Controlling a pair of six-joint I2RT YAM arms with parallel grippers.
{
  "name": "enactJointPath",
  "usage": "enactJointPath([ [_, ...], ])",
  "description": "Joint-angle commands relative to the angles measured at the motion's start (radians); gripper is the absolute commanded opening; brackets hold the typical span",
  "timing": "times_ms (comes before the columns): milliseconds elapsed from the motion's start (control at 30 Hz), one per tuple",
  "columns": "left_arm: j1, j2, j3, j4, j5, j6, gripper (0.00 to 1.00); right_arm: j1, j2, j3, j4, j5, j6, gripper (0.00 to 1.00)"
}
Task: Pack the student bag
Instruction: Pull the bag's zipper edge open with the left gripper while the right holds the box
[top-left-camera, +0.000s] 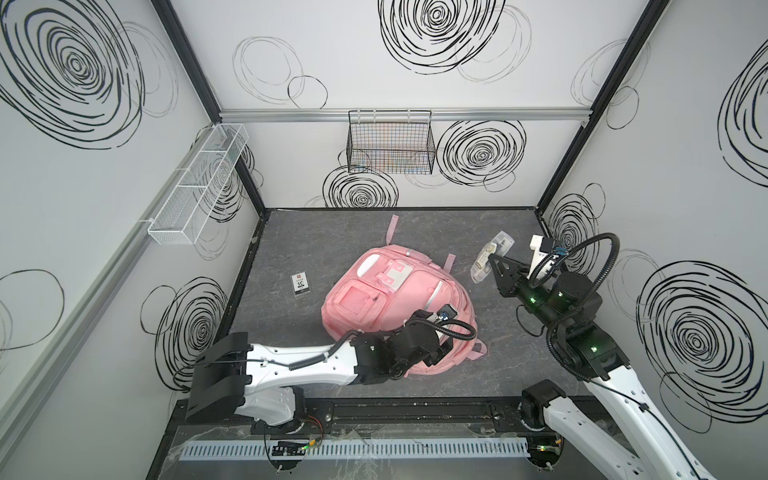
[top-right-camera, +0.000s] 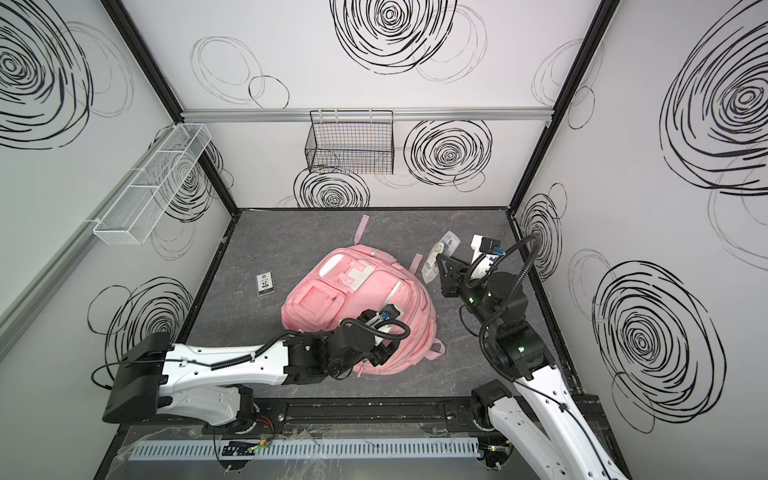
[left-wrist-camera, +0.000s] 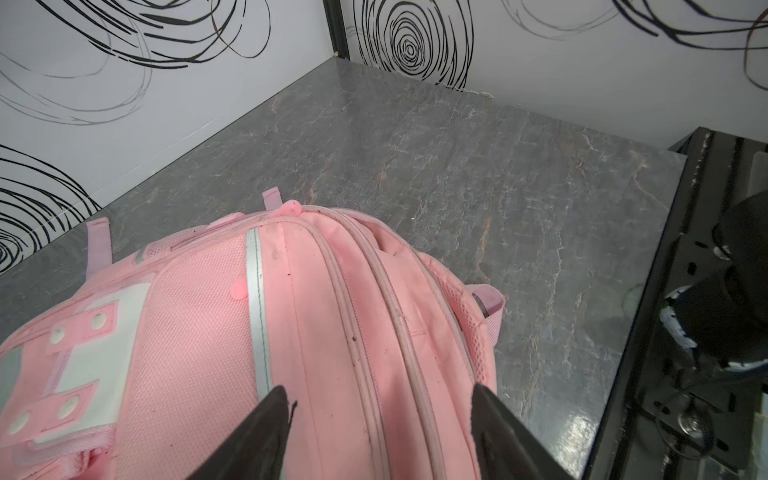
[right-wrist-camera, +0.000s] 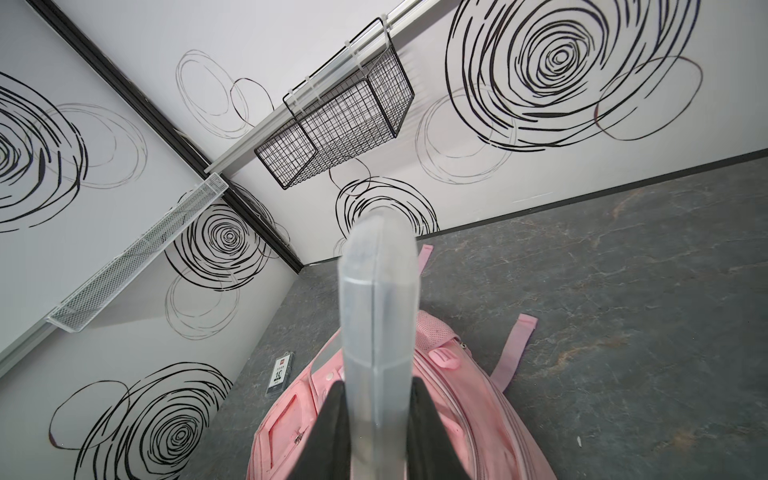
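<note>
Grey, marble-veined desk (top-left-camera: 415, 237) floors a white booth scrawled with black spirals. The student bag (top-left-camera: 386, 303) lies on it face up, directly under the left tool (left-wrist-camera: 380, 419). That tool's two dark fingers are spread wide and hold nothing. They straddle the two zip tracks (left-wrist-camera: 374, 332) that run away from it along the bag's side, though we cannot tell whether the tips press the cloth. The right tool (right-wrist-camera: 380, 415) is clamped on a clear case (right-wrist-camera: 378, 316), which juts straight out ahead of it, raised off the desk, with the bag ahead of it and below.

We judge the step to be opening a compartment so the case can go in. Both tracks look closed, so we would find a puller first. A pink rubbery tab (left-wrist-camera: 291, 208) at the far end of the tracks, ahead of the left tool, looks like one. We would pinch only that and draw it along the curve, with the right tool waiting beside the bag, not above it.

We read the bag as soft, padded cloth, domed and likely to sag or slide under a pull. It has fine mesh panels, smooth white flaps with snap studs, and a pale reflective strip. The case is slim, rigid, frosted plastic with a seam along its edge, and probably slick between hard fingers. We would feed it in narrow edge first.
</note>
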Motion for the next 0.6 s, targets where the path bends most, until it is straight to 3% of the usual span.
enactJointPath([
  [0,-0.005,0.061,0.065,-0.047,-0.061,0.016,0.74,-0.006,-0.049,-0.019,-0.011,0.054,-0.011,0.21],
  [400,-0.008,0.239,0.152,-0.114,-0.115,0.058,0.75,-0.01,-0.046,-0.029,-0.015,0.083,-0.045,0.21],
  [567,-0.007,0.233,0.141,-0.1,-0.165,0.062,0.65,-0.013,-0.049,-0.043,-0.002,0.07,-0.038,0.21],
])
